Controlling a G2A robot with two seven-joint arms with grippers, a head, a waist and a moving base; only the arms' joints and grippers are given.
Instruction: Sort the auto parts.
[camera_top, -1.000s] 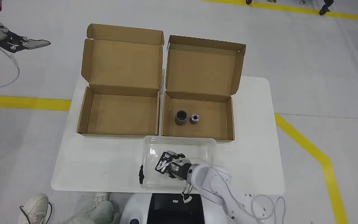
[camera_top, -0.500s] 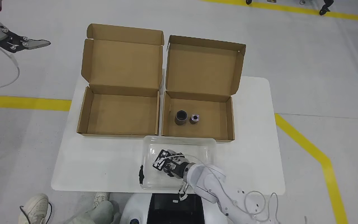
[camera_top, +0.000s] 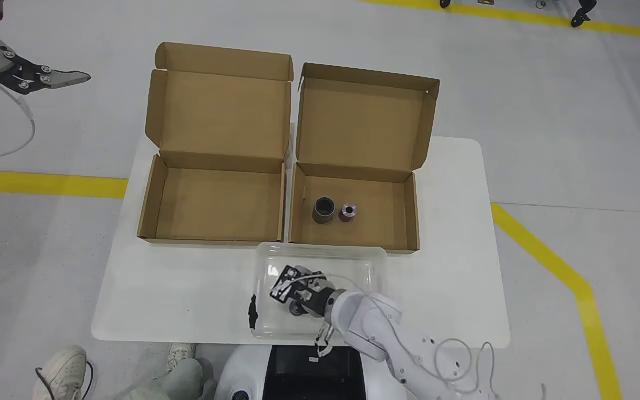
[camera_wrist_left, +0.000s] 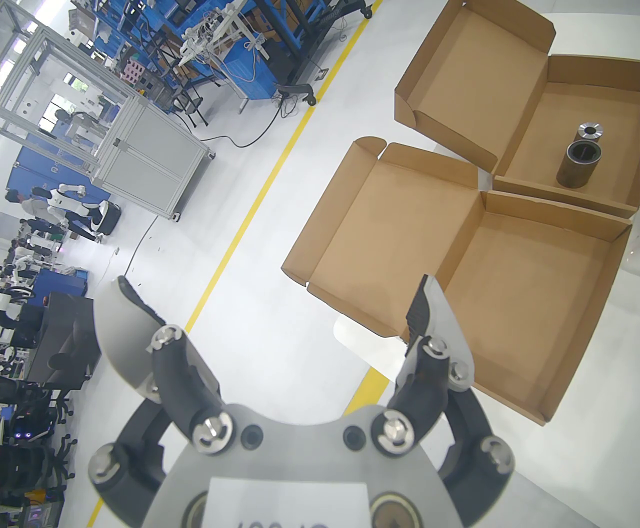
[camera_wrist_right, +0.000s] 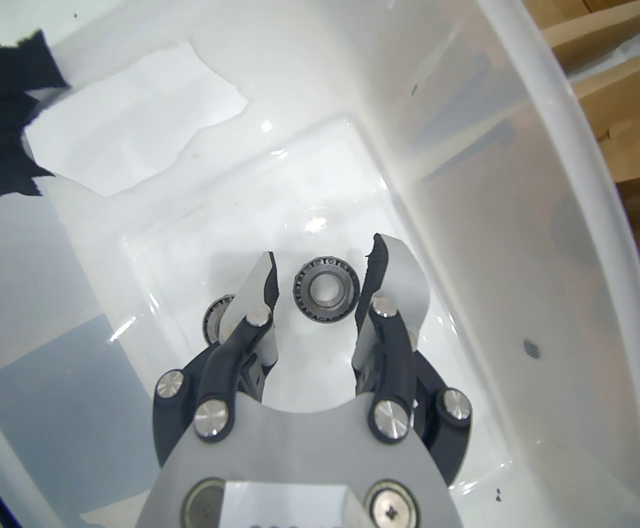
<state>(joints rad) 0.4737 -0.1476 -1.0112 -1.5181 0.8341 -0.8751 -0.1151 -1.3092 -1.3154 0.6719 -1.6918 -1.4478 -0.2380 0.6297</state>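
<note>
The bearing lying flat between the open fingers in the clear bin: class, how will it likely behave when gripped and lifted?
The bearing looks solid metal, so probably rigid and heavy for its size. Its rounded outer ring may slip within the right gripper. Lying flat on the glossy bin floor, it would likely slide, not roll, if nudged.

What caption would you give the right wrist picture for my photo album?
Open right gripper lined up on a small grey metal bearing ring inside a clear plastic bin, another bearing alongside.
</note>
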